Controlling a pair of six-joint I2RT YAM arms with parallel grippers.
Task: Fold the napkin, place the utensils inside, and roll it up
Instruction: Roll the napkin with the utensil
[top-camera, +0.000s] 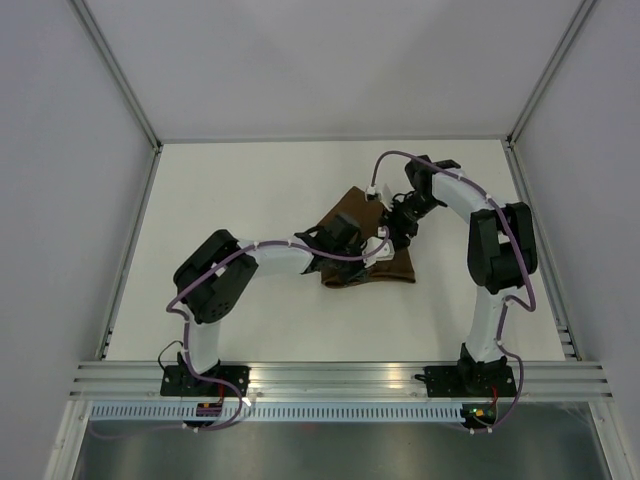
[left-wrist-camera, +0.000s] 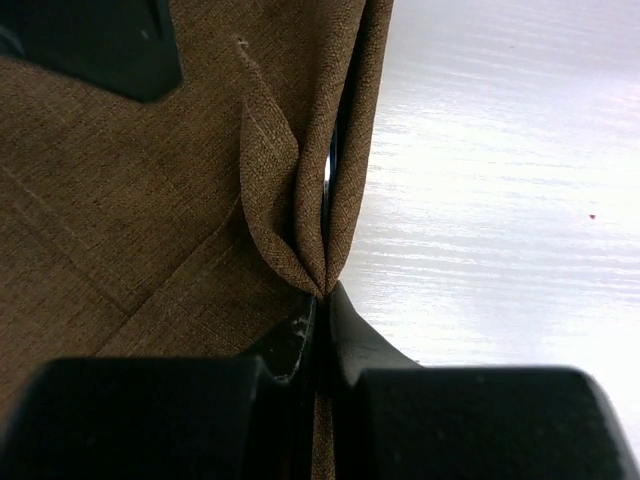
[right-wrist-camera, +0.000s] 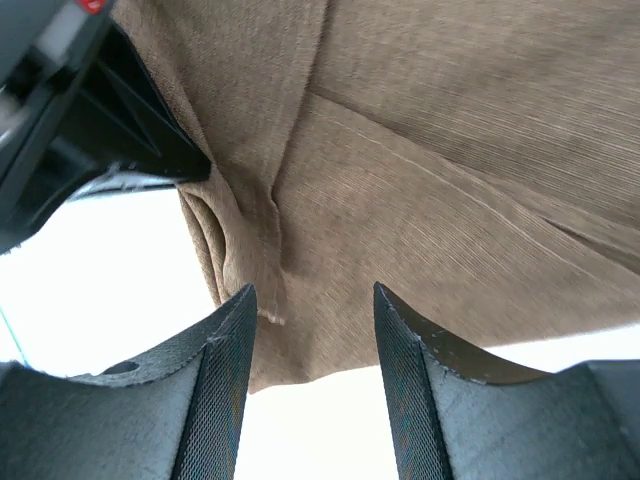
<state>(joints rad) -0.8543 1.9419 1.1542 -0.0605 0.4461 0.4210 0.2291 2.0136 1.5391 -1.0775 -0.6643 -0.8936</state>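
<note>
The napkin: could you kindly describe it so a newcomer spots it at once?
On the white table, look just right of centre. There lies the dark-brown matte cloth napkin, crumpled, pinched by the left pincer: the only brown thing in view.

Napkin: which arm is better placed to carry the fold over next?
Left. The left gripper is shut on a pinched fold of the napkin; the right gripper is open, holding nothing.

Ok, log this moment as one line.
step: folding | left claw: shut on dark-brown matte cloth napkin | right claw: open, facing napkin | utensils: partly visible inside the fold
</note>
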